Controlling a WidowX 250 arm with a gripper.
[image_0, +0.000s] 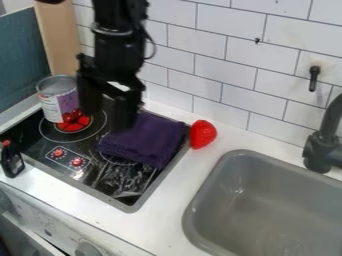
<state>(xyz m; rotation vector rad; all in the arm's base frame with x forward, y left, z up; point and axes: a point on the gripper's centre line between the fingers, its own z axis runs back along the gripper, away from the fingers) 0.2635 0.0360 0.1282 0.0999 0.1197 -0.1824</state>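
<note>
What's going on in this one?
A black robot arm reaches in from the top, its gripper hanging over the stove right by a folded purple cloth; whether they touch is unclear. An open can stands by the red burner. A small dark bottle is at the stove's left front, and a strawberry sits between stove and sink.

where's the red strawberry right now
In the camera view, the strawberry is just right of the middle, on the white counter between the purple cloth and the grey sink.
</note>
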